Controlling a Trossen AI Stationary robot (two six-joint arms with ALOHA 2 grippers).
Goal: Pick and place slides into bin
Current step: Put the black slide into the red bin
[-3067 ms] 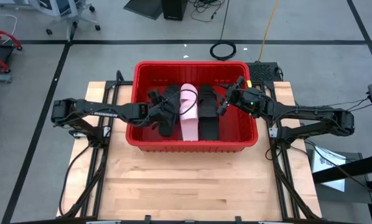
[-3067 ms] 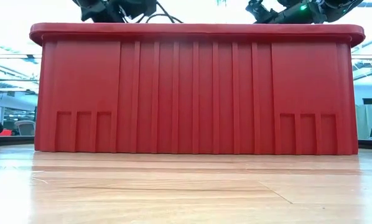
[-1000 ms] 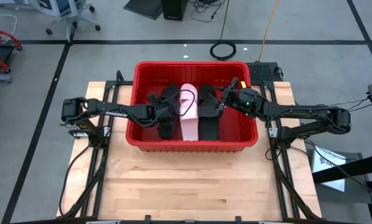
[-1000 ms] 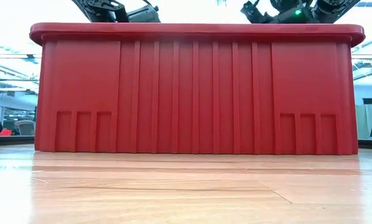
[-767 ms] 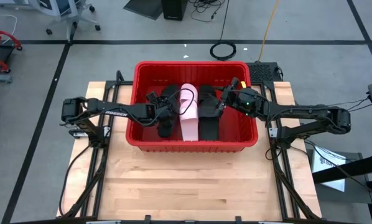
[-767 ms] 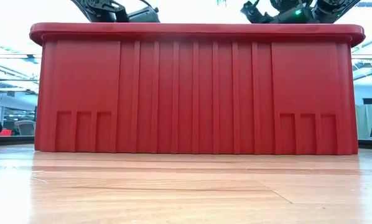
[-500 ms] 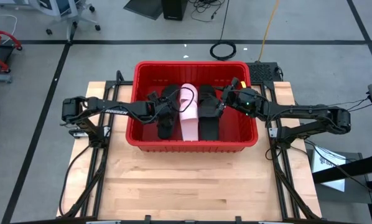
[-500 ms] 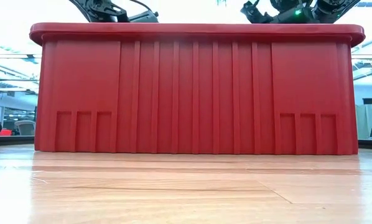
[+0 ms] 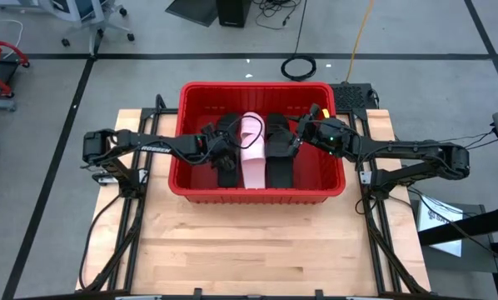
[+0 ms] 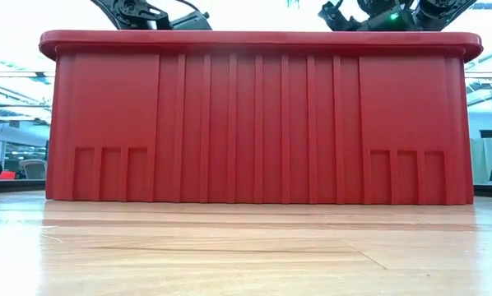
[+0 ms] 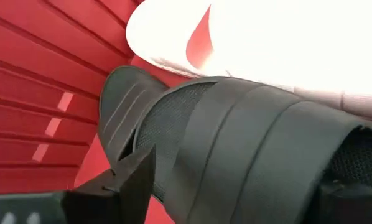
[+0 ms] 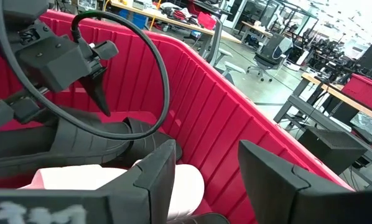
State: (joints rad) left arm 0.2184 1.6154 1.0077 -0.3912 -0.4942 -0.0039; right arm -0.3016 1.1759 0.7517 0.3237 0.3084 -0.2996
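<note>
The red bin [image 9: 257, 84] stands mid-table and fills the low view [image 10: 254, 115]. Inside it lie black slides on the left [image 9: 227, 171], a pink slide [image 9: 251, 154] in the middle and black slides on the right [image 9: 278, 154]. My left gripper [image 9: 214, 152] reaches in over the left wall and is open over a black slide [image 11: 248, 143] beside the pink slide [image 11: 285, 43]. My right gripper [image 12: 204, 180] is open and empty above the right-hand black slides [image 9: 297, 137]. My left gripper is over the black slide at the strap [image 11: 173, 155], its fingers still opening. The fingers come slanting down from the table's left and lie across the slide. The slide lies low in the bin against the pink slide.
The bin's walls hem in both grippers. Bare wooden table [image 9: 249, 242] lies in front of the bin. Cables and a chair base lie on the floor beyond the table's far edge.
My left gripper has gone lower into the bin. The black slide has slid, and its near end now lies closer to the pink slide.
</note>
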